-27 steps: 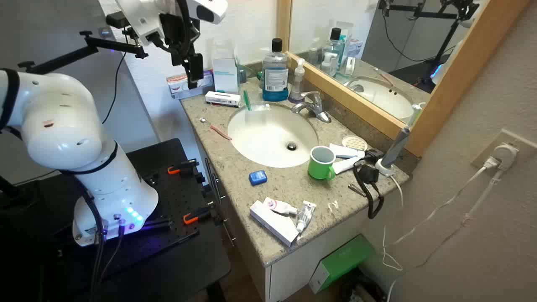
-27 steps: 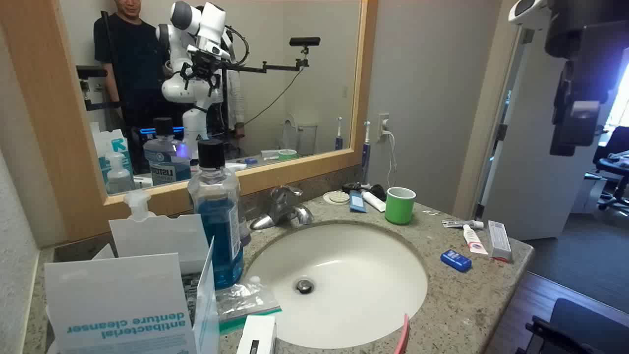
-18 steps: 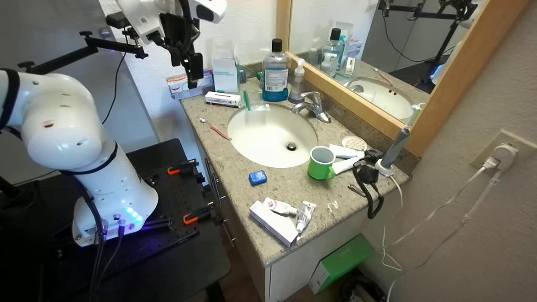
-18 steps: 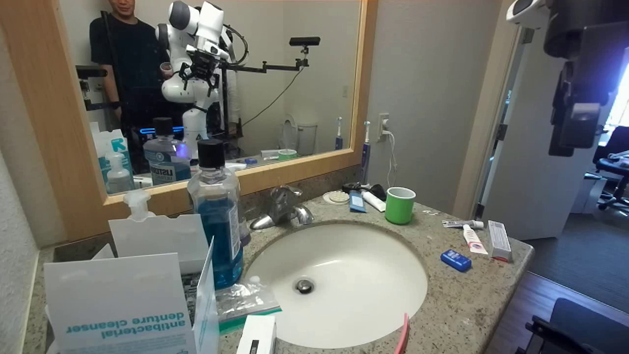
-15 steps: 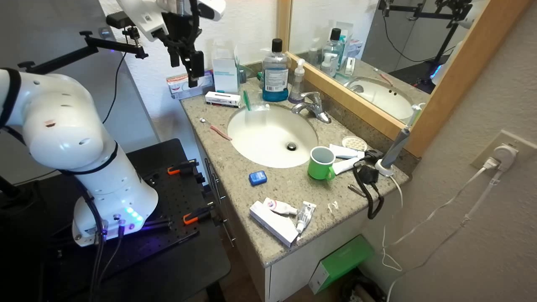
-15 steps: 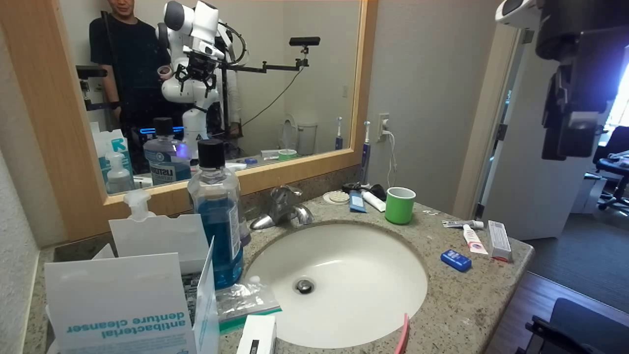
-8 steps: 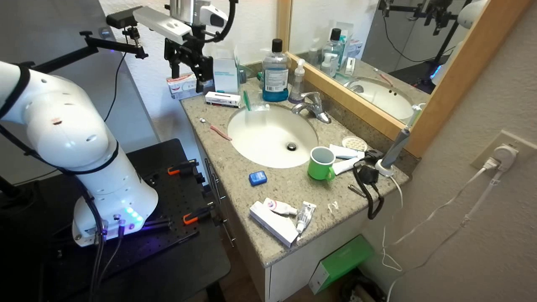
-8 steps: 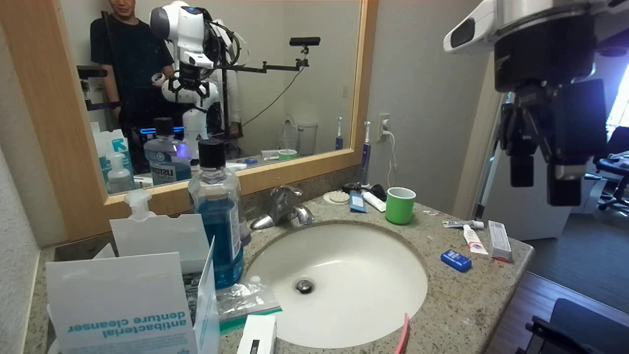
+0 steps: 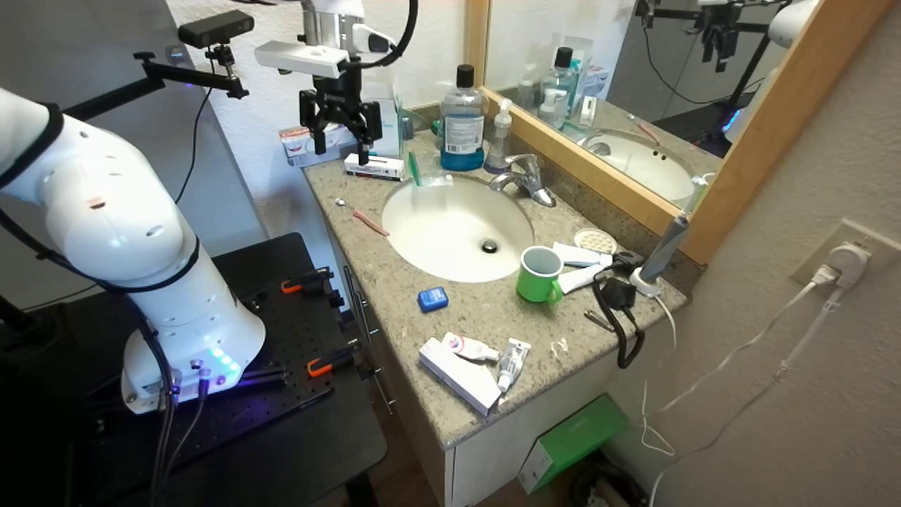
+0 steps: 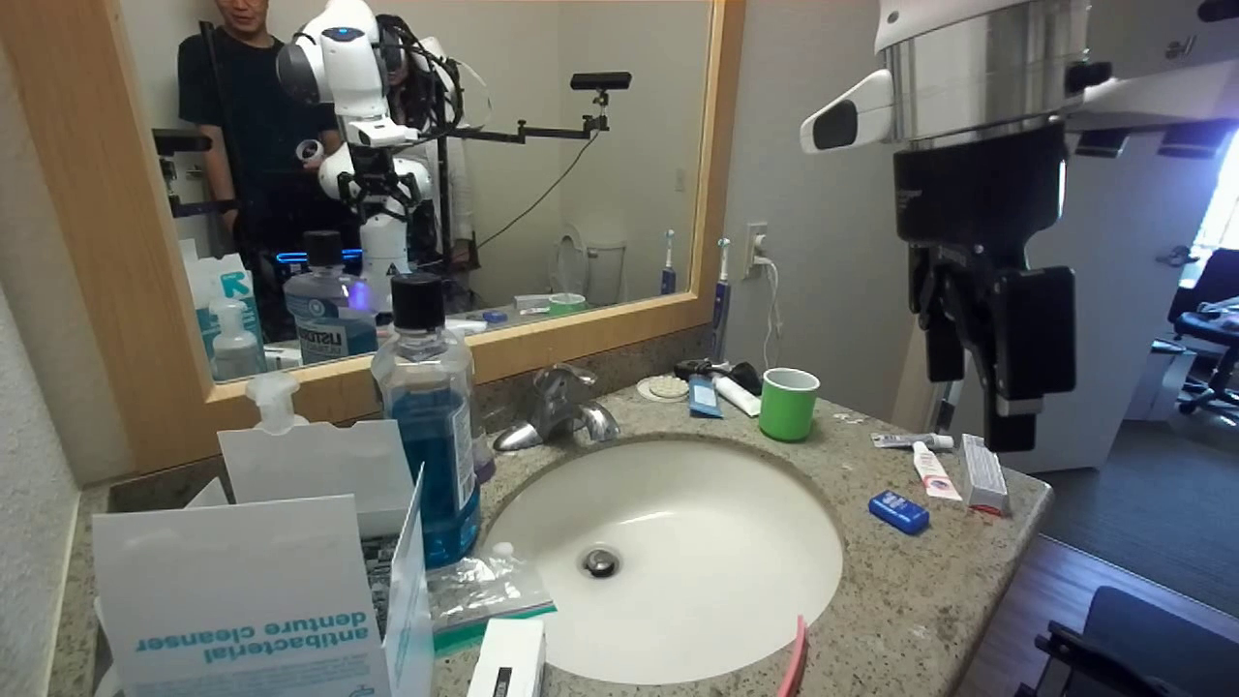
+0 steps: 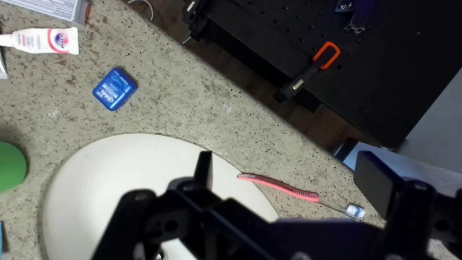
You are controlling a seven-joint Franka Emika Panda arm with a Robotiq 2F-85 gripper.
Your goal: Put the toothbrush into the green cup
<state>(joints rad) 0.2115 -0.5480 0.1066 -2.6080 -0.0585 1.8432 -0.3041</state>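
Your black two-finger gripper [image 9: 342,150], spread wide and holding nothing, has swung to point downward; you can likely now align with the pink-handled toothbrush [image 11: 300,194] on the speckled stone counter [image 11: 187,108]. The round bright-green cup [image 9: 536,284] stands well apart.

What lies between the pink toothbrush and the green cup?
The sink basin lies between the pink toothbrush and the green cup, as an exterior view shows; the wrist view adds a strip of countertop beside the cup.

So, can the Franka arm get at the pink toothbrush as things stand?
Probably yes, once lowered: the end effector hangs open and, in the wrist view, the pink toothbrush lies uncovered with nothing visible in the way.
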